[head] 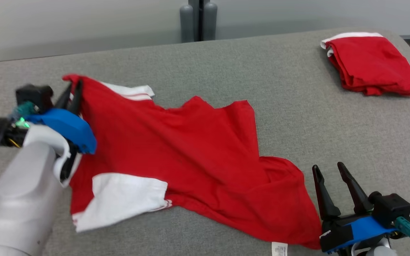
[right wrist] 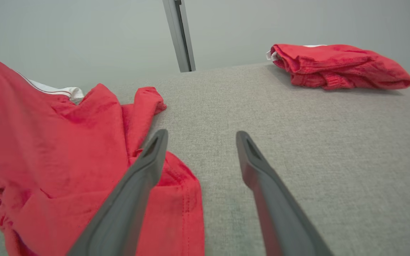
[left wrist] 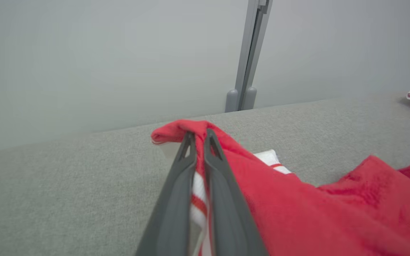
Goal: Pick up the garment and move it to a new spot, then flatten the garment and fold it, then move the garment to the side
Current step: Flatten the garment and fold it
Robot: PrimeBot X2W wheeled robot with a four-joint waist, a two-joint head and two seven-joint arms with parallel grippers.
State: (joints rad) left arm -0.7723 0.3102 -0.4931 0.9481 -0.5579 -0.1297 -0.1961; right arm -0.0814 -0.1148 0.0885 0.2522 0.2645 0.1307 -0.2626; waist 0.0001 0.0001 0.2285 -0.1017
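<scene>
A red garment [head: 190, 149] with white sleeves lies spread and wrinkled across the left and middle of the grey padded table [head: 333, 121]. My left gripper [head: 74, 84] is shut on the garment's far left corner, and in the left wrist view a fold of red cloth [left wrist: 176, 129] bunches around the closed fingertips of this gripper [left wrist: 199, 134]. My right gripper [head: 327, 167] stands open at the near right, beside the garment's near right corner. From the right wrist, the right gripper [right wrist: 200, 132] has bare table between its fingers, and the garment's hem [right wrist: 176, 199] lies under its left finger.
A second red garment [head: 372, 65], folded, sits at the table's far right corner, also seen as a folded pile [right wrist: 336, 65]. A grey post [head: 198, 19] stands behind the table's far edge. Bare table stretches between the two garments.
</scene>
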